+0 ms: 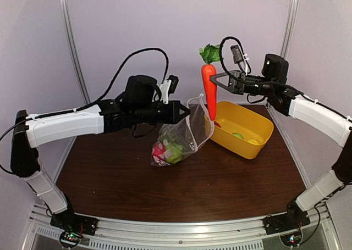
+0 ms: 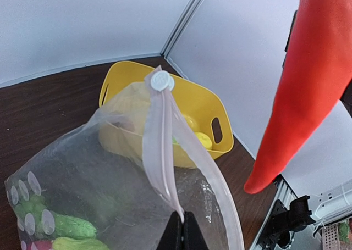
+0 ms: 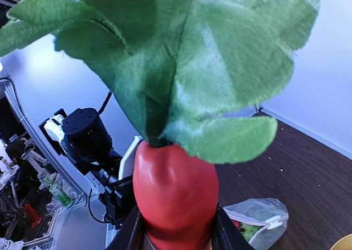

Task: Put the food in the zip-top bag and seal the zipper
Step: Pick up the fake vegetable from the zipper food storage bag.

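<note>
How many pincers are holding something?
2. The left pincer pinches the mouth edge of the zip-top bag, holding it up; the right pincer grips the carrot below its leaves, tip hanging beside the bag's mouth.

One carrot point(image 1: 209, 90), one dotted bag point(image 1: 190, 132), one yellow basket point(image 1: 237, 143)

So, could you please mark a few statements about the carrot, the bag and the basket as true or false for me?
1. The carrot hangs tip down from the right gripper. True.
2. The carrot is inside the zip-top bag. False: it hangs outside, near the bag's mouth.
3. The left gripper is shut on the zipper at the bag's mouth. True.
4. The yellow basket is empty. False: green and yellow food pieces lie in it.
</note>
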